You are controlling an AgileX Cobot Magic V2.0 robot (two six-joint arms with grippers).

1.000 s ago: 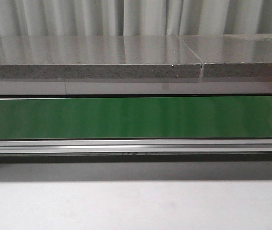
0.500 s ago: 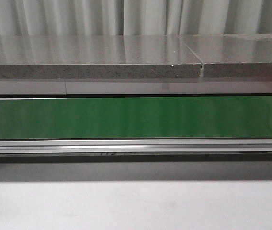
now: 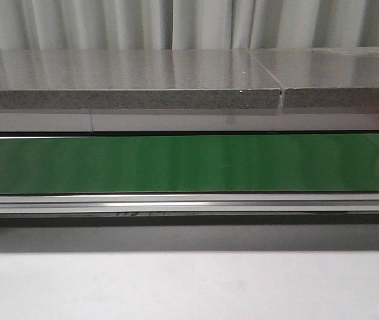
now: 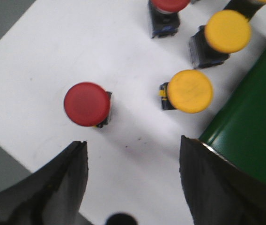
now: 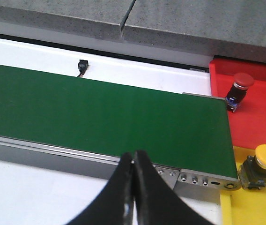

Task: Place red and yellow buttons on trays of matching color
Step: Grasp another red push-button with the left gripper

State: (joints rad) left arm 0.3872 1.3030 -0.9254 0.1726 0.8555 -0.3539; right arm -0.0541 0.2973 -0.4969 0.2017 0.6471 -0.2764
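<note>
In the front view the green conveyor belt (image 3: 189,163) shows, running left to right in front of a grey stone ledge (image 3: 123,90); no arm or button is visible there, only a corner of the red tray at the right edge. In the left wrist view, the left gripper (image 4: 133,147) hangs above the white table (image 4: 44,61) with its fingers wide apart and nothing between them. A red button (image 4: 86,104) stands just beyond the one dark finger (image 4: 53,187), cap up, so its long axis points up toward the camera. A yellow button (image 4: 189,91) stands just beyond the other finger, close to the belt's edge, and further buttons stand beyond it. Neither button sits in the middle of the gap, so I judge the arm must shift sideways before it closes. In the right wrist view, the right gripper (image 5: 134,161) has its fingers pressed together and holds nothing, and it hovers over the near rail of the belt. Past the belt's end, one red button (image 5: 238,89) already rests on the red tray (image 5: 259,112) and one yellow button (image 5: 262,164) on the yellow tray (image 5: 226,211). The left arm is clearly the nearer one to the unsorted buttons.
</note>
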